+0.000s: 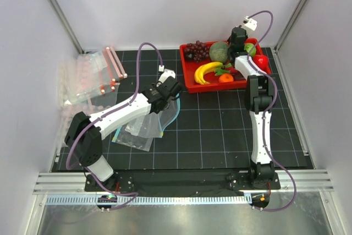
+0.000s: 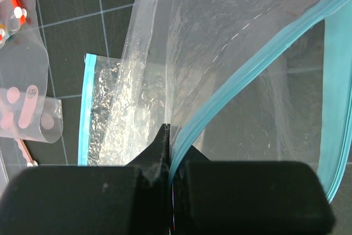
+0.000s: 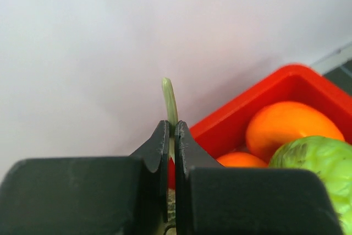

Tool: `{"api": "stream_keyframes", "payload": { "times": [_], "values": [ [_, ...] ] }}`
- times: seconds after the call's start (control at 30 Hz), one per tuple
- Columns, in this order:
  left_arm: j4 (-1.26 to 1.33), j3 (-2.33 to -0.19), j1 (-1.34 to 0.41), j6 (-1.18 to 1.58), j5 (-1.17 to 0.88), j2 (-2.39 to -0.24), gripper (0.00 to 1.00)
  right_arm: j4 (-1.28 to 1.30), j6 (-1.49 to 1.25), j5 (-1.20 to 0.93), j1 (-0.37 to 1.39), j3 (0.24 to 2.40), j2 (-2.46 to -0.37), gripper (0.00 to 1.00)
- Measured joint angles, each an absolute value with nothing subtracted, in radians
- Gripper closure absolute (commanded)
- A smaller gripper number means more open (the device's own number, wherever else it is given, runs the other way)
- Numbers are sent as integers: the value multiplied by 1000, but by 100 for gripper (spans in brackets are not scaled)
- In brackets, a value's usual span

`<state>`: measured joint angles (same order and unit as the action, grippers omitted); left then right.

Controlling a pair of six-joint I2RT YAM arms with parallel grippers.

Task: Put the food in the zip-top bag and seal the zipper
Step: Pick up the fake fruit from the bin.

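Observation:
My left gripper is shut on the teal-blue zipper of the clear zip-top bag, which it holds up off the mat with the mouth gaping. My right gripper is over the red tray, right beside the dull green melon. It is shut on a thin pale green stem, with speckled green showing under the gap. The yellow banana and the small red fruit lie in the tray.
Purple grapes, orange fruits and a wrinkled green fruit share the tray. A second clear bag with a teal edge lies flat under the held one. Bags with pink-red strips are piled at the left.

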<state>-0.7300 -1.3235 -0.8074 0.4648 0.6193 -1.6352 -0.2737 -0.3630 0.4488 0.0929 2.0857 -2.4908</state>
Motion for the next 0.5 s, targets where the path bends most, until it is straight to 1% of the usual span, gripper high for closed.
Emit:
{"api": "stream_keyframes", "payload": {
  "times": [0.33,0.5],
  "values": [
    [-730,-1324,-810,464,617,-1635,100,-469,-273,459,144,1936,-2329,99],
    [-730,-1324,-810,464,616,-1635,100,-548,-263,455,151,1811,-2242,99]
  ]
}}
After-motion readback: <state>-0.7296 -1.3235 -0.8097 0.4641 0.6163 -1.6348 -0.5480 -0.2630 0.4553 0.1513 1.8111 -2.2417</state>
